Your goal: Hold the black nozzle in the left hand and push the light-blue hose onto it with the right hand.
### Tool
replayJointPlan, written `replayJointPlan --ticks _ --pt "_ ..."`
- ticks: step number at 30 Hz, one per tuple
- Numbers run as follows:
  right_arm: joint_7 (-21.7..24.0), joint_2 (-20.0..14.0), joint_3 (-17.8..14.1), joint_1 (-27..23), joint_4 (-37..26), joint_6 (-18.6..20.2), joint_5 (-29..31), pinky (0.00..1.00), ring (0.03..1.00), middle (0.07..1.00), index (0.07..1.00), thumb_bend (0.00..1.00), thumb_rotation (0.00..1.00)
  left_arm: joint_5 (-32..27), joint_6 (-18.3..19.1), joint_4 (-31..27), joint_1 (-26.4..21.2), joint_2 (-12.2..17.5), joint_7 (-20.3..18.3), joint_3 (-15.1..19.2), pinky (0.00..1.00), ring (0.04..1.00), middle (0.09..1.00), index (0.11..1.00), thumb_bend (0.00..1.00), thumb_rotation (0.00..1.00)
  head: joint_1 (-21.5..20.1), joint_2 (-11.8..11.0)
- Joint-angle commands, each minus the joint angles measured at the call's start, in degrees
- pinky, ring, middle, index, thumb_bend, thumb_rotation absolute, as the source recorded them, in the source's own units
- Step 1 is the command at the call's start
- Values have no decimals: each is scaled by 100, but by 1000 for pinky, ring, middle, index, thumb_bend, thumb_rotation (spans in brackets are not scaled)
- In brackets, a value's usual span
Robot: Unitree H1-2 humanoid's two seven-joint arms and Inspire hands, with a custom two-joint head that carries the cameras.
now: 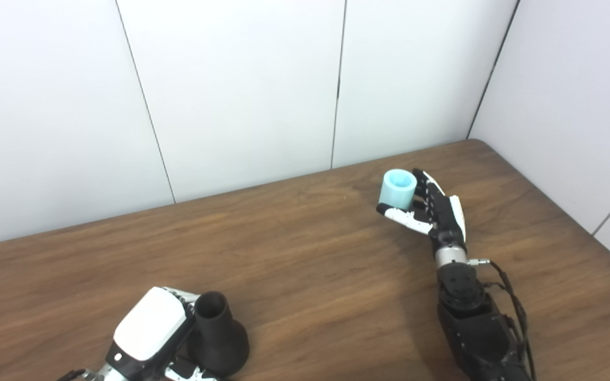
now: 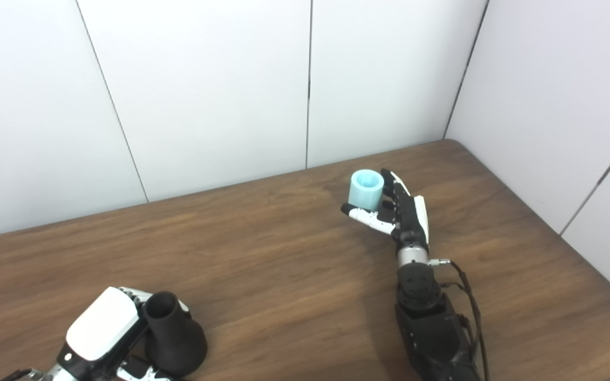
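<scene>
The black nozzle (image 1: 219,336) stands on the table (image 1: 305,254) at the near left, wide base down and narrow mouth up. My left hand (image 1: 149,330) is wrapped around it from the left, with fingers behind its neck and the thumb at its base. The light-blue hose (image 1: 397,188), a short open cylinder, stands upright at the far right of the table. My right hand (image 1: 434,209) lies beside it on its right. The fingers are stretched along its far side and the thumb reaches across in front; they are not closed on it.
White wall panels stand close behind the table and along its right side. The table's right edge runs diagonally at the right (image 1: 591,233). Bare wood lies between the two hands.
</scene>
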Motion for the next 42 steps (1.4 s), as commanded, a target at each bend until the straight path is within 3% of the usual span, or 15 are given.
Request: replayJointPlan --ticks 1,11,19,28,36,42 --pt "8 -180 -8 -221 -60 32 -46 831 873 876 869 975 271 364 -240 129 412 165 -733 -365 210 235 472 482 526 0 -7 5" --pt "18 -203 6 -463 191 37 20 860 889 883 888 922 259 394 -239 102 422 219 -851 -371 261 285 474 483 525 0 -3 13" --pt "61 -220 15 -543 329 -47 90 840 876 872 873 906 202 436 -228 21 468 231 -889 -312 226 253 472 482 525 0 33 58" --pt "194 -259 123 -459 203 162 82 809 850 849 843 917 202 422 -230 -58 547 199 -957 -218 225 247 472 482 526 0 69 81" --pt "172 -157 23 -521 210 287 266 802 812 789 801 935 190 479 -236 -17 575 179 -866 -247 213 230 471 482 526 0 89 88" --pt "196 -120 -12 -584 215 374 403 644 720 738 684 936 184 474 -236 -5 608 180 -841 -229 187 208 471 481 526 0 99 89"
